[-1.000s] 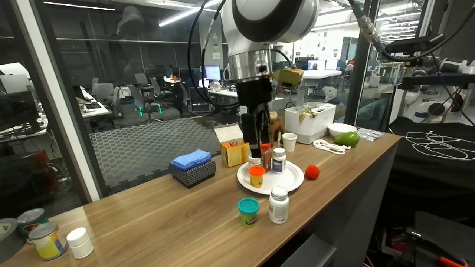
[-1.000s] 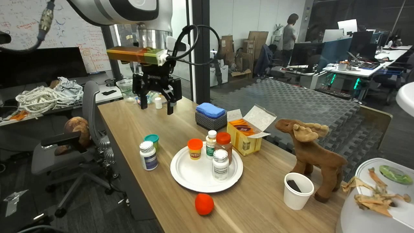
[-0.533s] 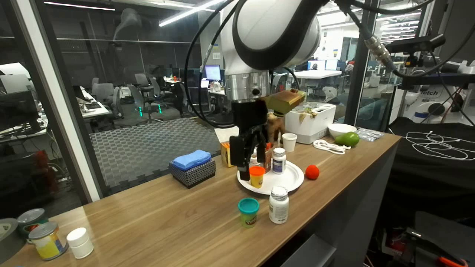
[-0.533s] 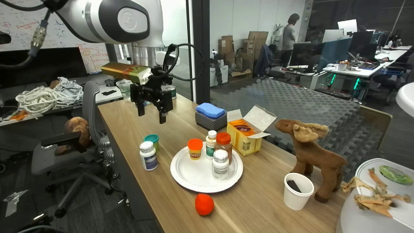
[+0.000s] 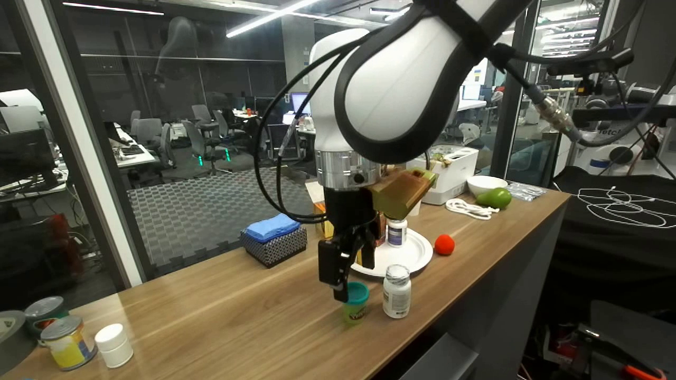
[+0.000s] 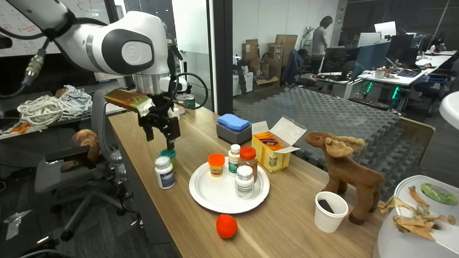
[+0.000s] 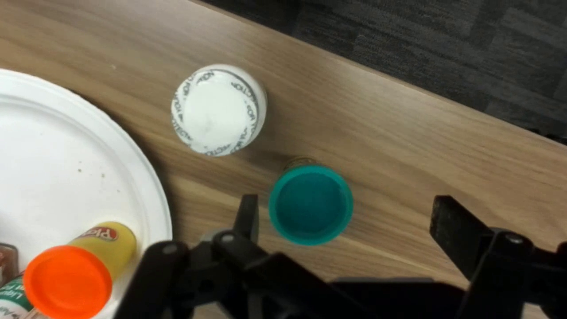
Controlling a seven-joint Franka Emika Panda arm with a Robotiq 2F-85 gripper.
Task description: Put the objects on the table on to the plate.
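Observation:
The green cup with its teal lid [image 7: 311, 205] stands upright on the wooden table [image 5: 222, 311]. My gripper [image 7: 346, 201] is open over it; in the wrist view the lid shows between the fingertips, nearer the left one, with nothing gripped. A white bottle [image 6: 165, 173] is close beside the green cup, off the plate. On the round white plate [image 6: 208, 197] are the orange-lidded cup [image 6: 216, 165], a red-capped brown bottle [image 6: 248, 159], a white bottle [image 6: 245, 184] and a green-labelled bottle [image 6: 233, 161]. A small red piece [image 6: 226, 226] lies beside the plate.
Behind the plate are a dark box with a blue cloth [image 6: 234, 123], an open yellow box [image 6: 270, 154], a toy moose [image 6: 348, 168] and a paper cup [image 6: 330, 211]. Cans [image 5: 68, 345] and a white jar [image 5: 113, 345] occupy the table's far end. A white tub [image 5: 446, 171] stands opposite.
The open gripper has come down and across from above the region behind the plate to the green cup. The bottles, cups and red piece have kept their places.

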